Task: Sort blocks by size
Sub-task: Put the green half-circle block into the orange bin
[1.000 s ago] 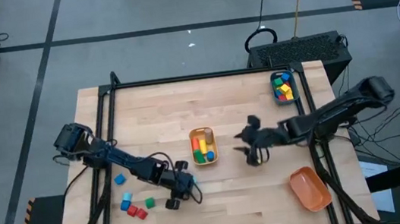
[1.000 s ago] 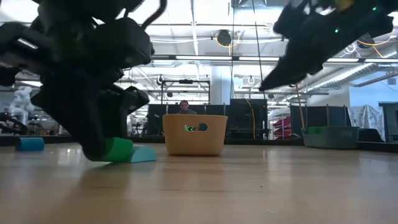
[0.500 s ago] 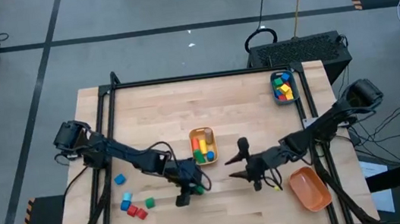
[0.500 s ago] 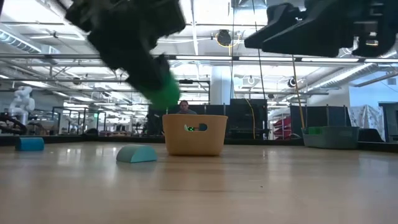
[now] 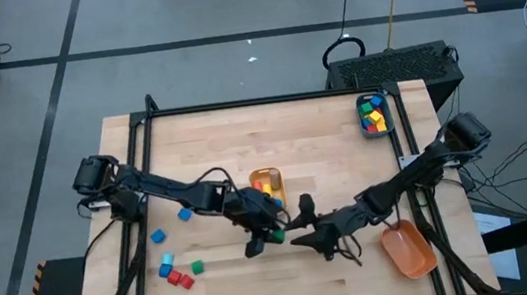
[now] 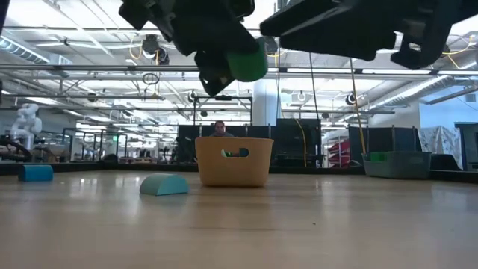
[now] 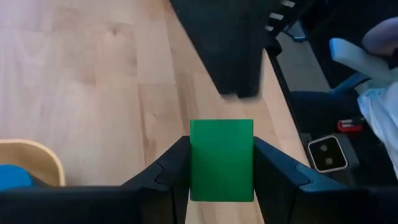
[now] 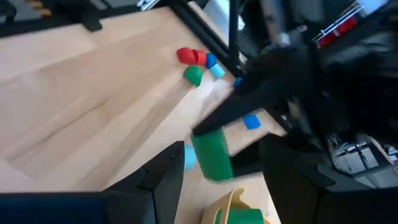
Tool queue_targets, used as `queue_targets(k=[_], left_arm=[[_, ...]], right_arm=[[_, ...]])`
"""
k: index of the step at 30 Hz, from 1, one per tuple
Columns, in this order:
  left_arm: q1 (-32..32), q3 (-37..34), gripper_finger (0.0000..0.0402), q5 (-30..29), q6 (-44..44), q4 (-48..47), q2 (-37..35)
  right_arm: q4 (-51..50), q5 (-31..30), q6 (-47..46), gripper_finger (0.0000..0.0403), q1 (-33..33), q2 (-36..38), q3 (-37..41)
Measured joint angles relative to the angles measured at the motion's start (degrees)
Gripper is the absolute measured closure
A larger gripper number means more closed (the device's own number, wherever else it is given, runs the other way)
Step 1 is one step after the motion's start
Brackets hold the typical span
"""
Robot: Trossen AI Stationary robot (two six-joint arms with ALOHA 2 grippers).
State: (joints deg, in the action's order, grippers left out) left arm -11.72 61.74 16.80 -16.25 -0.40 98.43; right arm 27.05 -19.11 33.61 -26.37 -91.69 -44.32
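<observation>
My left gripper (image 5: 272, 235) is shut on a green block (image 7: 222, 160), held high above the table's middle, just near of the yellow bin (image 5: 267, 189); the block also shows in the low view (image 6: 248, 63). My right gripper (image 5: 299, 226) is open and empty, right beside it on the right, its fingers pointing at the green block (image 8: 211, 154). Several loose blocks lie on the table's left part: a blue one (image 5: 184, 215), another blue one (image 5: 158, 236), and a red, blue and green cluster (image 5: 179, 273). A cyan half-round block (image 6: 164, 184) rests flat on the table. My left gripper pinches the green block by two opposite flat sides (image 7: 194, 163) between its two fingers. The fingers come slanting from the table's left. The block is lifted clear of the table, and its free end (image 6: 254, 66) sticks out past the fingertips.
The yellow bin holds several coloured blocks. A teal bin (image 5: 372, 114) with blocks stands at the far right corner. An orange bin (image 5: 407, 249) sits at the near right edge. Bare wood lies along the near edge and the far middle.
My left gripper has lifted the green block off the table and carried it up and toward the right, to just near of the yellow bin. My right gripper has swung toward the near edge and left, toward the green block, staying open.
</observation>
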Motion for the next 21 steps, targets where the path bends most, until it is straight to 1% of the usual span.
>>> queue_targets(k=[3,8,14,17,21], left_arm=[[0.51,0.45,0.0266,0.08,0.02,0.02,0.00],[0.56,0.74,0.0266,0.29,0.04,1.04,0.00],[0.52,0.78,0.0266,1.11,0.04,2.67,0.00],[0.49,0.78,0.0266,1.11,0.06,2.69,0.00],[0.49,0.78,0.0266,1.11,0.06,2.90,0.00]], right_arm=[[-2.84,-0.01,1.17,0.0206,0.01,-2.00,-2.62],[-3.15,-0.09,2.22,0.0206,0.38,-5.21,-5.47],[-3.19,-0.28,3.10,0.0213,1.02,-6.52,-6.13],[-3.09,-0.32,3.19,0.0236,1.16,-6.52,-6.18],[-2.76,-0.45,3.17,0.0285,1.18,-6.50,-6.20]])
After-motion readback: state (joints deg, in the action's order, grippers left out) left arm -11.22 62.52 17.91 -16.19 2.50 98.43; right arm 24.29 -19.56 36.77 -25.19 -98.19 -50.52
